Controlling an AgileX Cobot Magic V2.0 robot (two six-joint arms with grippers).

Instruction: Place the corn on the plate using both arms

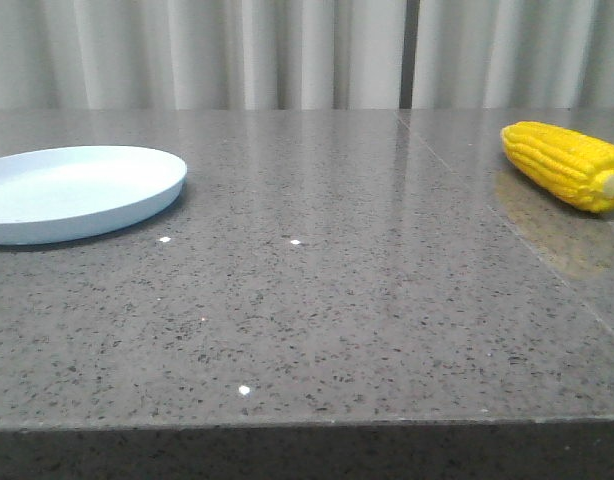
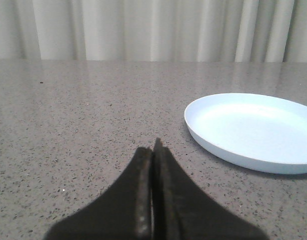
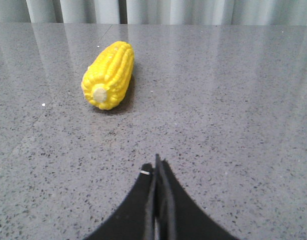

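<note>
The yellow corn (image 1: 565, 164) lies on its side at the table's far right, its cream stub end toward me. It also shows in the right wrist view (image 3: 109, 74). The pale blue plate (image 1: 137, 205) sits empty at the left, and shows in the left wrist view (image 2: 213, 142) too. My left gripper (image 2: 153, 147) is shut and empty, over bare table beside the plate. My right gripper (image 3: 156, 165) is shut and empty, short of the corn and apart from it. Neither gripper shows in the front view.
The grey speckled stone table (image 1: 317, 300) has a seam (image 1: 507, 215) running past the corn. A pale curtain (image 1: 307, 50) hangs behind the table's far edge. The table's front edge (image 1: 307, 425) is near the camera.
</note>
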